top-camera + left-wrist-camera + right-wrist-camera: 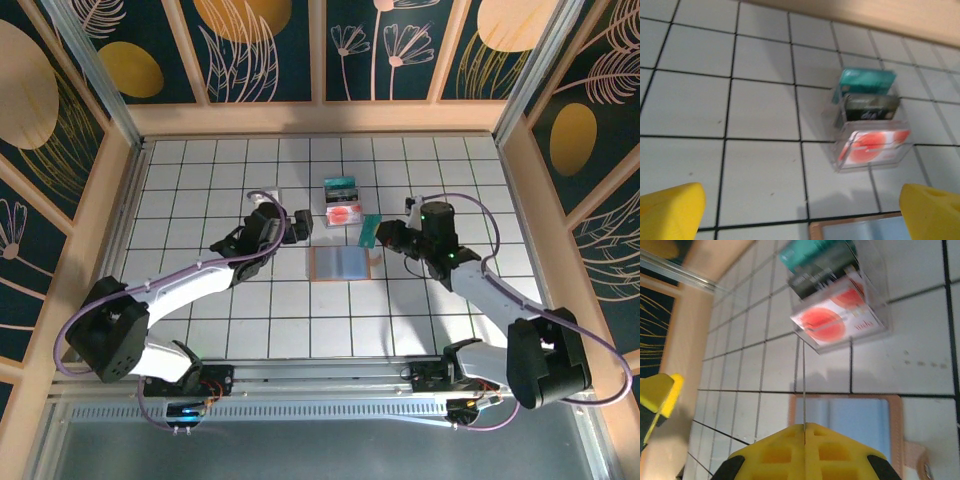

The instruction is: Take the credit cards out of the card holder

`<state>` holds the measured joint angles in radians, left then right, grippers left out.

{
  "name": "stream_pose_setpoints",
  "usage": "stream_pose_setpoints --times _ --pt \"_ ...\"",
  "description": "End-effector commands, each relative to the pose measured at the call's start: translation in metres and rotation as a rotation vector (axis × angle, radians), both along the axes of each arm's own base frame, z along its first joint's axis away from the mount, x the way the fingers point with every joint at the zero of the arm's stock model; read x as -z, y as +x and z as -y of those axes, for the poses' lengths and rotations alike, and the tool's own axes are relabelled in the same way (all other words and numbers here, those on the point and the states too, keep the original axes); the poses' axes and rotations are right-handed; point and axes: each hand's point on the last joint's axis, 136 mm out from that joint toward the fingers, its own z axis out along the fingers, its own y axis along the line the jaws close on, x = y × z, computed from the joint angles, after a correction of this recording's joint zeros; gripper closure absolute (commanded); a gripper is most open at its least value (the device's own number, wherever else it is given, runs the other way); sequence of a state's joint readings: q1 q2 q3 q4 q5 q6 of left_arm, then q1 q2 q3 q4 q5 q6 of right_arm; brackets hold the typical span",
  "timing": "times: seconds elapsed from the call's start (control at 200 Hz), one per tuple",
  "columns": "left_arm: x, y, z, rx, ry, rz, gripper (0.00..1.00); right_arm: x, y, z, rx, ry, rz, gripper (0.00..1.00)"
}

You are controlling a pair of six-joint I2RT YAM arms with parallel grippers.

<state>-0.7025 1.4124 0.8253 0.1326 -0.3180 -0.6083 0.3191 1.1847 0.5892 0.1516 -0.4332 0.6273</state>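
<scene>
The tiles (250, 320) were white, smooth and slightly glossy, with dark matt grout. A stand (870, 167) of clear, shiny plastic held racked cards (872, 146) of smooth plastic with a soft sheen. The teal card (370, 232) looked like thin, smooth plastic. The holder (340, 264) had a matt tan, leather-like rim and a smooth blue-grey face. The right fingers (775, 452) were matt yellow moulded plastic. The frame (320, 118) was pale, smooth wood, and the rail (330, 410) was ribbed bare metal
</scene>
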Motion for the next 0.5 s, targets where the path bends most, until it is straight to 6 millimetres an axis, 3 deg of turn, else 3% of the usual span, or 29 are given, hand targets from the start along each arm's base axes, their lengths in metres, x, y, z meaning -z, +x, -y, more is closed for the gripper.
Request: stream_pose_setpoints --times 0.0,0.155,0.495 --pt "-0.034 0.000 0.028 0.125 -0.159 0.073 0.01 -0.045 0.013 0.004 0.040 0.072 0.190 1.00" --pt "-0.059 0.000 0.046 0.215 -0.227 0.128 0.01 -0.081 0.013 0.001 0.031 0.134 0.329 1.00" --pt "-0.086 -0.012 0.085 0.449 -0.322 0.173 0.01 -0.118 0.003 -0.014 -0.083 0.225 0.467 1.00"
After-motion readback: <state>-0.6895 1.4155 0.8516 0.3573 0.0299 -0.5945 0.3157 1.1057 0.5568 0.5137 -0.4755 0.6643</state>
